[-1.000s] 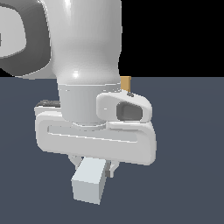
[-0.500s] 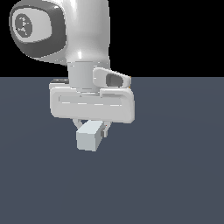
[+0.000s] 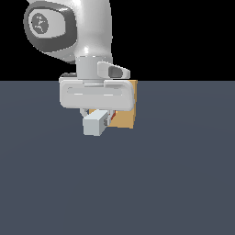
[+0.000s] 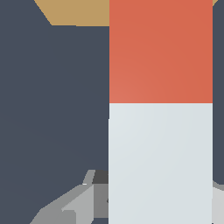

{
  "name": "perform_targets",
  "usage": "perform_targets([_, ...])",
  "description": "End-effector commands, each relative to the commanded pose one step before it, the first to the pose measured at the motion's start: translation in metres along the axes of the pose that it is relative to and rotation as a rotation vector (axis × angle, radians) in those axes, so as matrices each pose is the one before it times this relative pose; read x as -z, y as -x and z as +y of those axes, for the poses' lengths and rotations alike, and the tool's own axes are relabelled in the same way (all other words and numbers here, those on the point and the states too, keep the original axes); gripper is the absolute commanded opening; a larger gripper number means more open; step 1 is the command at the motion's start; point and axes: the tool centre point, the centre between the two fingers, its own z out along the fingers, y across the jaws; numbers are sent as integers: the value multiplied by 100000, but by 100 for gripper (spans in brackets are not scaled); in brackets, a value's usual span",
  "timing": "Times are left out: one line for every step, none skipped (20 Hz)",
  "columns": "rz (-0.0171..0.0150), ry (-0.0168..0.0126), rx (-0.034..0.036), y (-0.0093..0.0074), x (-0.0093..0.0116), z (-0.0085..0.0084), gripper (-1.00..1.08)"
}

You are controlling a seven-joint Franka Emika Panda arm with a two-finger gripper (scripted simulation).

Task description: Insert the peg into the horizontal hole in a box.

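Jaws first: your gripper (image 3: 100,114) has them closed onto the peg (image 3: 95,123), and you can see it best in the wrist view, where grey finger metal (image 4: 72,205) hugs the white part of the bar from both sides low in the frame.

No writing for you to read anywhere. The arm's white shell has a round dark emblem, too coarse to read; no brand, no label, no lettering on the peg or on the box.

Now the peg's heading. In the exterior view, at centre frame just under the wide white hand body, you're looking almost straight down its long axis: the square white end face points toward the camera and a touch toward the exterior view's left, and the bar runs away from you behind it. A sliver of red-orange shows at its far end, right beside the box (image 3: 125,115). It looks level, lifted off the dark grey floor (image 3: 174,183).

Wrist view confirms the run: the peg (image 4: 160,131) fills the right half of the frame, white section nearest the fingers, red-orange section beyond it, and that coloured end leads toward the tan box (image 4: 78,12) showing along the upper edge of the frame.

The box sits in the exterior view just right of centre, partly hidden behind the hand. You can't see its hole from either camera, and whether the red tip is touching the box face cannot be told from these views.
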Motion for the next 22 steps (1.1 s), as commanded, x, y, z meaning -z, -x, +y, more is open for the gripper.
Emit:
perform_targets([42,297,-292,-540,374,-74,-100])
perform_targets([0,0,0,-97,35,-27,-100])
perform_targets([-1,0,-49,-6,11,-2,-100])
perform_targets([0,0,0,0,0,0,-100])
perform_targets([0,0,0,0,0,0,-100])
perform_targets([0,0,0,0,0,0,-100])
perform_targets([-74,-311,122,9,-156,-106,-100])
perform_targets([27,63,7,-15,44,52,-100])
perform_targets([78,185,15,-44,130,156,-100])
perform_targets([80,190,16,-44,134,155,-100])
perform_targets([27,63,5,-15,45,52,-100])
perform_targets([0,0,0,0,0,0,-100])
perform_targets([0,0,0,0,0,0,-100])
perform_targets([0,0,0,0,0,0,-100])
perform_targets([-104,-336,-4,39,-165,-127,-100])
perform_targets([0,0,0,-36,0,-1,-100])
perform_targets([0,0,0,-108,0,-4,-100])
perform_targets([0,0,0,-180,-1,-6,-100])
perform_targets([0,0,0,-253,-1,-8,-100])
perform_targets([0,0,0,-326,-1,-9,-100])
perform_targets([22,43,-5,-395,26,-14,-100])
perform_targets([0,0,0,-475,-1,-11,-100])
